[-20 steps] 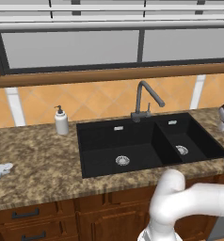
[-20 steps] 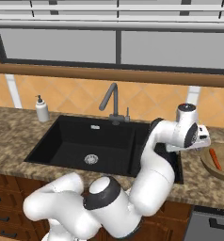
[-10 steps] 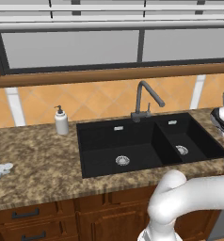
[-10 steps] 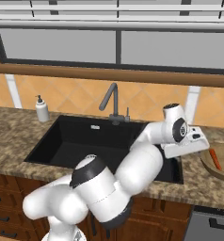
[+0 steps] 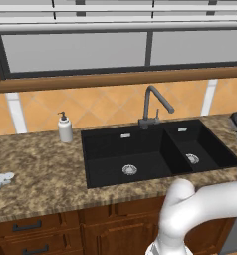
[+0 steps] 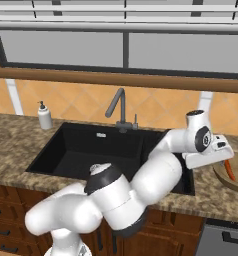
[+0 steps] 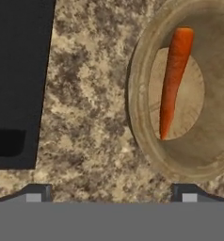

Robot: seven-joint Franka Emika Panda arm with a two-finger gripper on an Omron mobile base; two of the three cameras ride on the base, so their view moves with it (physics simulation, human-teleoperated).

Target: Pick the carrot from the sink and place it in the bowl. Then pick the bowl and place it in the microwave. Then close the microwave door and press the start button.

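A black sink sits in the speckled surface; beside it the tan bowl holds the thin orange carrot. With step one apparently done, the empty hand, jaws wide, must next grip the bowl's rim for the microwave.

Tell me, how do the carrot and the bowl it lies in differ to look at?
The carrot is bright orange; the bowl is tan-brown wood. The carrot is thin and tapered, the bowl wide and round, far larger. The carrot lies flat across the bowl's bottom, while the bowl sits upright on the speckled counter beside the black sink. Both are warm-coloured and free of the open gripper.
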